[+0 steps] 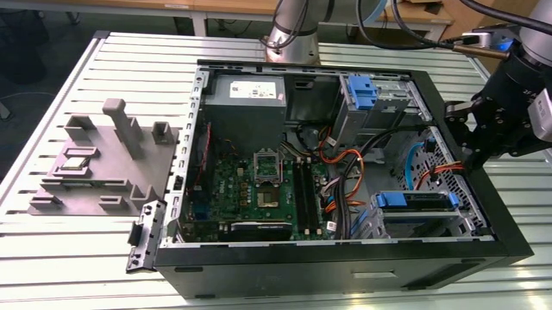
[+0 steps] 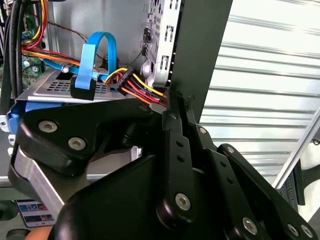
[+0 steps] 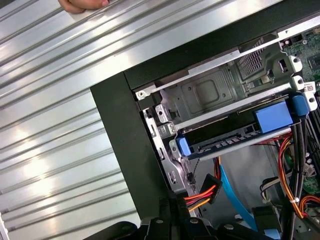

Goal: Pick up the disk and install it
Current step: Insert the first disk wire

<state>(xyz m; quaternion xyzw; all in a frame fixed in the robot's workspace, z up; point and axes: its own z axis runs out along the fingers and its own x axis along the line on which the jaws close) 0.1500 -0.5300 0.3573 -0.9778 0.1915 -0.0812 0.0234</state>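
Observation:
The disk (image 1: pixel 414 201), silver-grey in a blue carrier, lies in the drive bay at the near corner of the open computer case (image 1: pixel 509 219) on the exterior view's right. In the first wrist view the disk (image 3: pixel 235 135) sits in the bay's slot, its blue tabs showing. In the second wrist view the disk (image 2: pixel 50 91) has a blue cable looping above it. My gripper (image 1: pixel 472 163) hangs over the case's wall on the exterior view's right, a little beyond the disk. Its black fingers (image 2: pixel 172 112) are closed on a bundle of coloured wires at the wall's edge.
A blue-handled caddy (image 1: pixel 362 90) stands by the power supply (image 1: pixel 248 90) at the back. The motherboard (image 1: pixel 258 187) and orange cables fill the case floor. A grey fixture (image 1: pixel 103 161) holding a small silver chip (image 1: pixel 76 163) sits on the slatted table (image 1: pixel 52 239). A person's fingertips (image 3: pixel 82 5) rest on the table.

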